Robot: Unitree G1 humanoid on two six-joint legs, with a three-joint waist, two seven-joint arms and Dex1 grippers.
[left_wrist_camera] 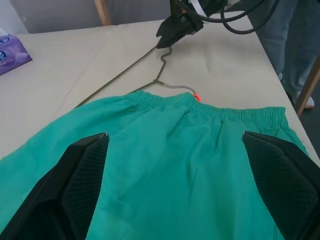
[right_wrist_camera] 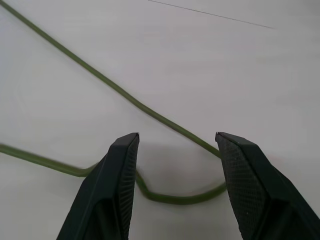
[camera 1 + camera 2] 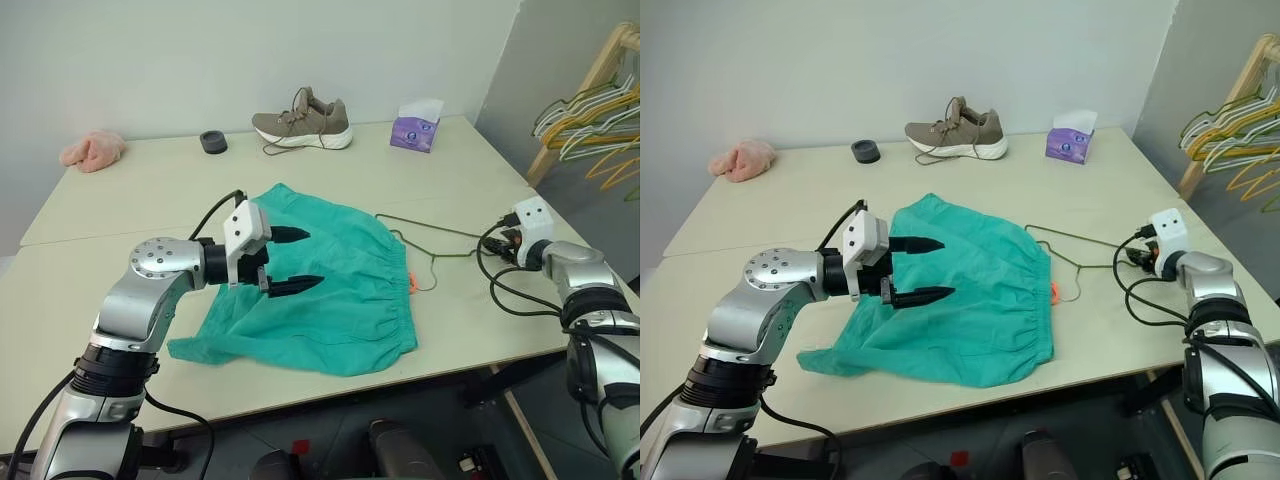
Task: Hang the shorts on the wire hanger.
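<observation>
The shorts (image 3: 310,295) lie flat on the table (image 3: 120,200), waistband toward the right arm. Just above them hovers the left gripper (image 3: 296,260), fingers spread wide, nothing held. Beyond the waistband, the wire hanger (image 3: 430,236) pokes out from under the fabric — its outer end sits right between the parted, empty fingers of the right gripper (image 2: 177,165). This looks like the threading step, hanger partly inside. Thin wire, easy to miss. Far behind the shorts sits a shoe (image 3: 303,124).
</observation>
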